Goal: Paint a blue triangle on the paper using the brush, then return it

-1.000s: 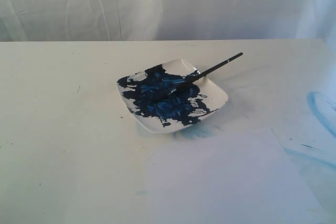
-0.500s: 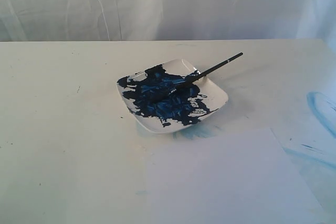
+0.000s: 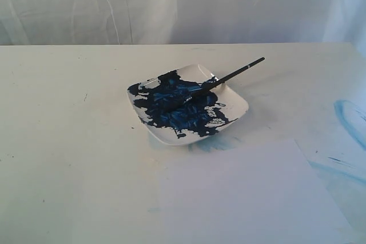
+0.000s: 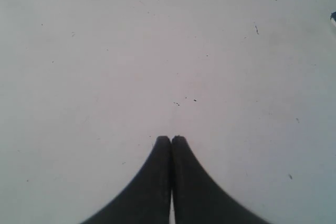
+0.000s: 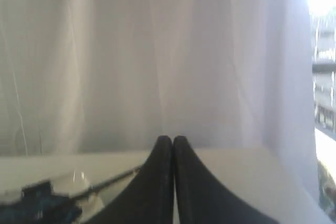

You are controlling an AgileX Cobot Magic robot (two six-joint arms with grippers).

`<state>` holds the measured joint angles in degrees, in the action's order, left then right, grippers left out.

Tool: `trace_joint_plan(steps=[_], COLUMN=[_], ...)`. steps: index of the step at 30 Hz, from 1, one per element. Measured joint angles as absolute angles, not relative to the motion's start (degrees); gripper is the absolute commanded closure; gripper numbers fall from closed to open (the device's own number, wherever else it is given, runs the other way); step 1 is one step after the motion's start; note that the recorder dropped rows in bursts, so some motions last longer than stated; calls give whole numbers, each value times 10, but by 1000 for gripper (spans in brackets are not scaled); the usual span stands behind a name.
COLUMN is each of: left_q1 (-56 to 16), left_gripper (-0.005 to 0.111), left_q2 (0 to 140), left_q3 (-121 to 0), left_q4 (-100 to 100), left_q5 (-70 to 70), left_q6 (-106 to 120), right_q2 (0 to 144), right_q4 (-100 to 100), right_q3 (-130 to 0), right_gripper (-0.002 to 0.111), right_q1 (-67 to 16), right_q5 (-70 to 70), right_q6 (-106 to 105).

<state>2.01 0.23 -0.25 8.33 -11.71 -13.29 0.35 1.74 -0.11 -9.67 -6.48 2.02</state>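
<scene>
The brush (image 3: 229, 77) lies in the dish (image 3: 239, 107) mid-table, behind the paper (image 3: 251, 198) at the front edge (pale smears (image 3: 349, 119) by the right edge); left gripper (image 4: 171, 139) and right gripper (image 5: 172, 138) fingers pressed together

White square dish (image 3: 240, 107) sits approx mid tabletop (image 3: 68, 112), most of its inside covered w/ dark-blue paint (image 3: 177, 107). Brush (image 3: 234, 74) lies across it: bristle end down in the paint, black handle leaning on the far-right rim and sticking out past it, tip off the tabletop. Paper (image 3: 246, 198) lies flat in front of the dish, nearer the camera, just beside it, not touching; plain white apart from a faint blue fleck nr its left edge. Pale blue stain (image 3: 214, 143) on the tabletop under the dish's near edge. Light-blue curved smears (image 3: 349, 115) at far right. White curtain (image 3: 171, 4) behind.
</scene>
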Motion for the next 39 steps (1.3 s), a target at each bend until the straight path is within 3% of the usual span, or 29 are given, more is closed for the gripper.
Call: trace_joint_plan(steps=[6,8,14,20,25,28,32,39], left_q1=[20,20,20,20,20,20,20,20], left_gripper=[107,107,107,107,107,107,107,107], left_q2=[2,2,2,2,2,2,2,2], left_q3=[-2,-2,-2,-2,-2,-2,-2,-2], left_q4=[83,83,83,83,83,83,83,83], left_q5=[-117,-117,-117,-117,-117,-117,-117,-117], left_q6=[-133,-133,-133,-133,-133,-133,-133,-133], right_q2=[3,3,51,286,572,782,959,1087], right_q4=[17,6,-41,-43,-88,-392,-697,-816], right_q3=[-1,-1,-54,-202,-418,-574,-696,-715], right_gripper=[108,108,108,108,108,108,108,108], right_q1=[-97,-97,-97,-97,-98,-100,-103,-103], right_q5=[-239,-285,-63,25,168,292,360,278], right_q6=[73,195,259,259,213,-55,-218,-234])
